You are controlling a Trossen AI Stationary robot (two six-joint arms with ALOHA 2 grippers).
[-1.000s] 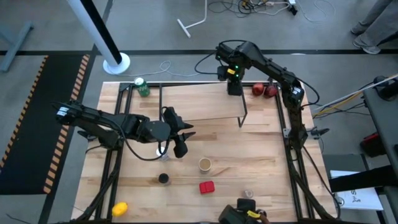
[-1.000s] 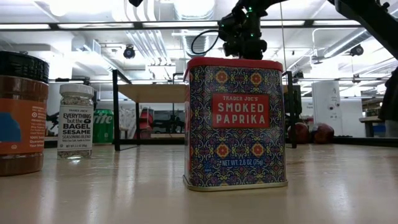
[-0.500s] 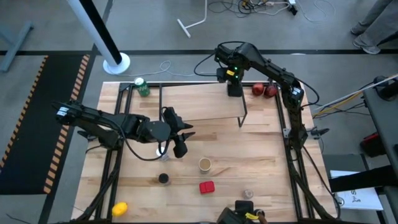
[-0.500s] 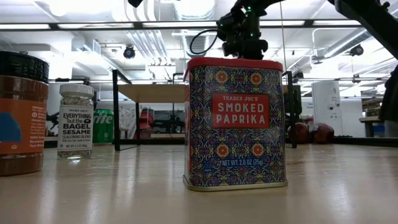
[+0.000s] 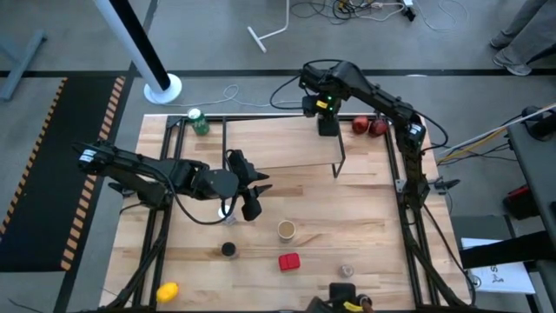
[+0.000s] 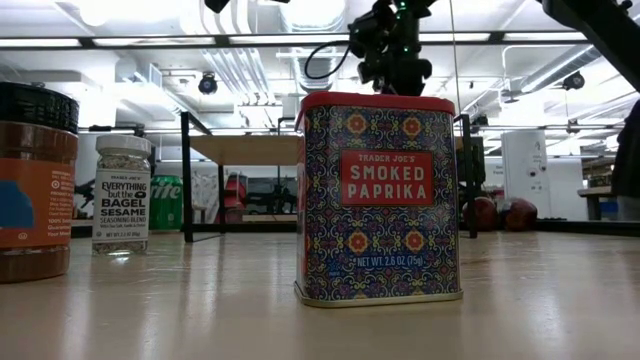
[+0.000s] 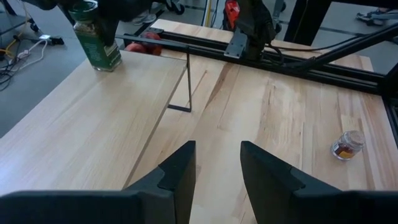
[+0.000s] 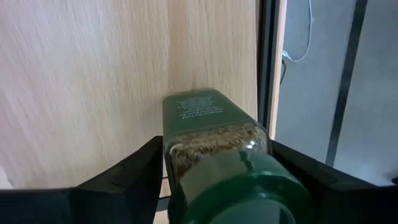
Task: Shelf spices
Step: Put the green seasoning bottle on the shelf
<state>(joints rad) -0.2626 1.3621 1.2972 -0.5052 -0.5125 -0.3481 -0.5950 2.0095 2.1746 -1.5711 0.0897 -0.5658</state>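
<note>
Standing at the front of the worktop (image 5: pixel 365 209) and reading across from the left, I see a green can (image 5: pixel 199 121) at the far left corner, next to the black legs of the shelf (image 5: pixel 278 139), which stretches along the back edge. The left gripper (image 5: pixel 252 198) hangs over the middle-left of the wood, its jaws apart with nothing between them; the left wrist view shows bare boards in the gap. The white-capped jar (image 6: pixel 123 194) stands just beside that gripper, mostly hidden under it from above but plain in the low view, where its label reads bagel sesame. Nearer the front sits the dark-capped brown jar (image 5: pixel 228 249), and a yellow object (image 5: pixel 167 290) lies at the front left corner. Moving on, the tan tub (image 5: pixel 286 229) stands near the centre, with the red tin (image 5: pixel 288 261) just in front of it; in the low view that tin fills the middle and reads smoked paprika. The small clear jar (image 5: pixel 347 272) sits further right along the front edge, well apart from the tin. At the back, the right gripper (image 5: pixel 327 122) is over the right end of the shelf top, jaws clamped on the green-capped jar (image 8: pixel 217 146), which is upright, though I cannot tell whether it touches the shelf top. Two red fruits (image 5: pixel 370 126) lie just to its right by the side rail.
</note>
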